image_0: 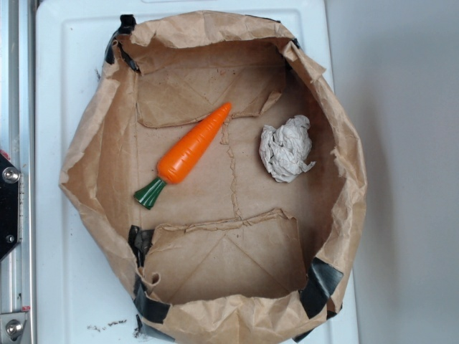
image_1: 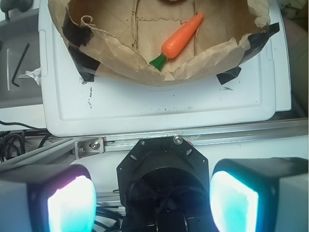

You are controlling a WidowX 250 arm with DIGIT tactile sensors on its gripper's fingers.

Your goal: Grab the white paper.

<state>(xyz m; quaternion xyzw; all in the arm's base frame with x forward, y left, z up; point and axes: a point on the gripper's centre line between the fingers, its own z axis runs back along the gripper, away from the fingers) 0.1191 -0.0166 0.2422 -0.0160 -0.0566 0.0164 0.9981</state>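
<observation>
The white paper (image_0: pixel 285 148), a crumpled greyish-white wad, lies on the floor of the opened brown paper bag (image_0: pixel 100 165), towards its right side. It is apart from the orange toy carrot (image_0: pixel 191 149), which lies at an angle to its left. In the wrist view only the carrot (image_1: pixel 181 37) and the near rim of the bag (image_1: pixel 159 77) show; the wad is out of that view. My gripper (image_1: pixel 153 195) is well back from the bag, over the rail at the table's edge. It is open, its glowing pads (image_1: pixel 71 203) far apart with nothing between them. The exterior view does not show the gripper.
The bag rests on a white plastic board (image_0: pixel 57 143), fixed with strips of black tape (image_0: pixel 321 283). An aluminium rail (image_1: pixel 217 137) runs along the board's near side, with a black round mount (image_1: pixel 163 166) below it. A hex key (image_1: pixel 19 65) lies on the grey surface at left.
</observation>
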